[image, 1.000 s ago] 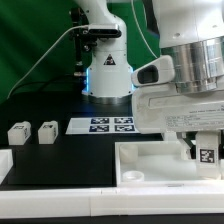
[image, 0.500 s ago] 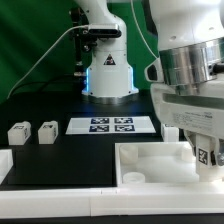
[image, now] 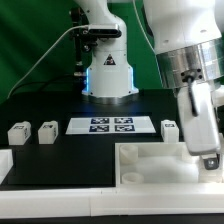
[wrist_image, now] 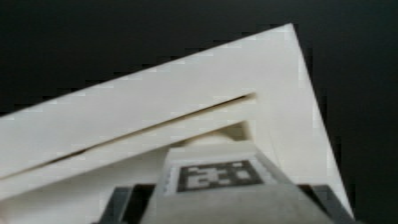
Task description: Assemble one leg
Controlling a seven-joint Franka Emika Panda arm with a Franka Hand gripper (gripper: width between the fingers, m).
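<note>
At the bench's near right corner, the gripper (image: 208, 152) hangs over the white tabletop (image: 150, 160), its jaws closed on the leg (wrist_image: 217, 172). The wrist view shows that tagged post pinched between two dark fingers (wrist_image: 121, 203), tag face toward the camera, above a corner of the tabletop (wrist_image: 267, 80); from the exterior view the leg itself is hard to make out behind the arm. Whether its foot touches the tabletop or floats just above cannot be told. The job now looks to be seating the leg in a corner socket, and that likely calls for keeping the post upright, centring it over the hole before pressing, and holding the grip firm through any twist so the plastic does not slip. Three more legs (image: 18, 132) (image: 47, 131) (image: 169, 127) stand farther back on the black bench, two near the left edge, one just beside the marker board (image: 110, 125) at mid-bench.
</note>
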